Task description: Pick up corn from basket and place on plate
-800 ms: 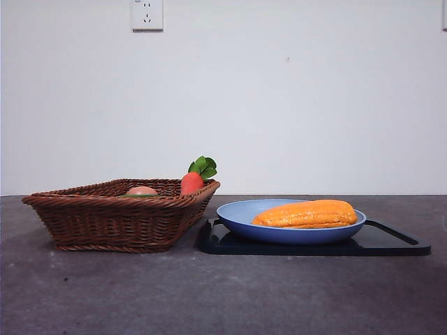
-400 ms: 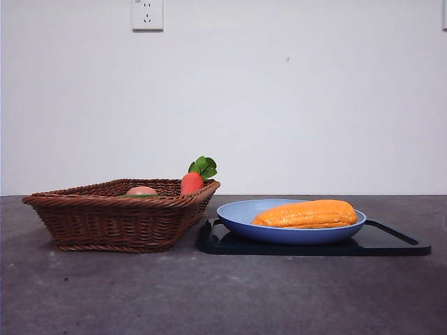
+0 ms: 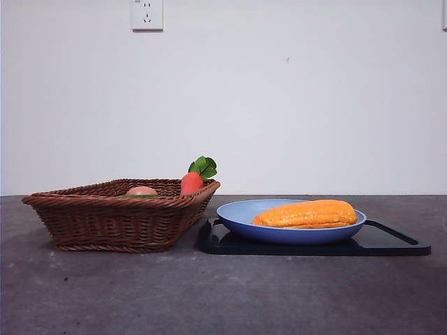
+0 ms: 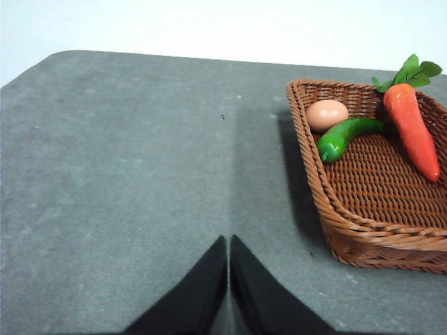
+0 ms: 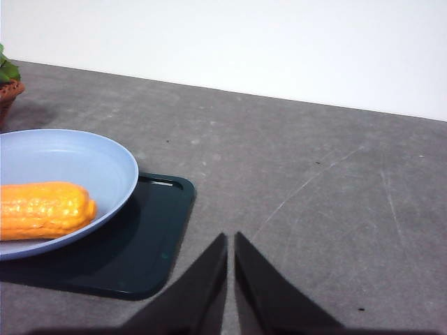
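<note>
The orange-yellow corn (image 3: 307, 213) lies lengthwise in the light-blue plate (image 3: 241, 218); its blunt end shows in the right wrist view as the corn (image 5: 43, 209) on the plate (image 5: 91, 164). The brown wicker basket (image 3: 105, 220) stands to the left of the plate, and the basket (image 4: 335, 209) also fills one side of the left wrist view. My left gripper (image 4: 228, 244) is shut over bare table beside the basket. My right gripper (image 5: 230, 241) is shut over the table beside the tray, holding nothing. Neither arm appears in the front view.
The plate rests on a flat black tray (image 3: 391, 243). In the basket lie a red-orange carrot with green leaves (image 4: 412, 129), a green pepper (image 4: 346, 136) and a peach-coloured egg (image 4: 326, 114). A wall with a socket (image 3: 147, 14) stands behind the table.
</note>
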